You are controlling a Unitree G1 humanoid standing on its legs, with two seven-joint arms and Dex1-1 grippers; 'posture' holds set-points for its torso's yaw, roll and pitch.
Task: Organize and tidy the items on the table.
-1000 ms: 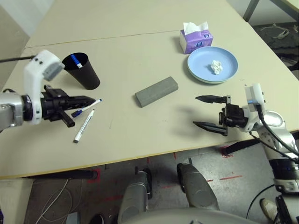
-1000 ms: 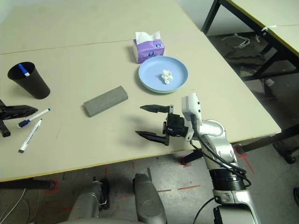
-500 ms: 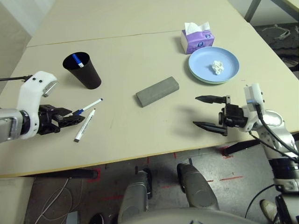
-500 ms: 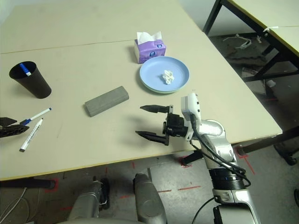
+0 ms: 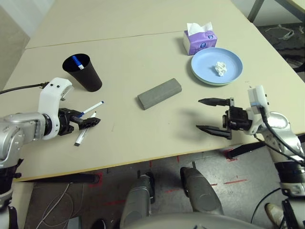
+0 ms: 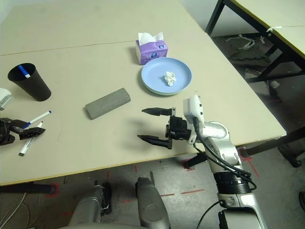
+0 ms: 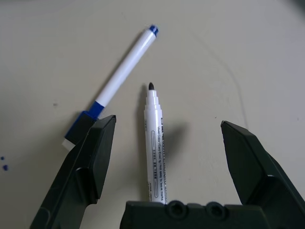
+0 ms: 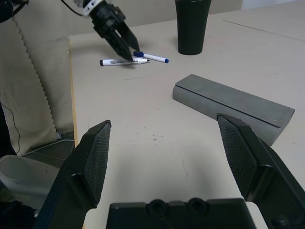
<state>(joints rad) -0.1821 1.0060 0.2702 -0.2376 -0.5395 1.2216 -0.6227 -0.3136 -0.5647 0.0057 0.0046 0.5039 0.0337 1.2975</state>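
Two white markers lie at the table's [image 5: 143,47] left front. The nearer marker [image 7: 153,152] shows a bare black tip and lies between the fingers of my open left gripper [image 5: 90,122]. The other marker [image 7: 119,81], blue-capped, rests just beyond it. The grey glasses case [image 5: 160,93] lies mid-table. A crumpled white tissue [image 5: 219,68] sits on the light-blue plate [image 5: 209,59], which is stacked on the light-green plate. My right gripper [image 5: 200,113] hovers open near the front right, holding nothing. The sunglasses are out of view.
A black cup [image 5: 83,74] holding a blue-capped marker stands behind the left gripper. The purple tissue box [image 5: 199,40] sits beyond the plates. The table's front edge runs close under both arms.
My left gripper drew back toward the front edge, then came forward low around the nearer marker. The right arm has not moved.
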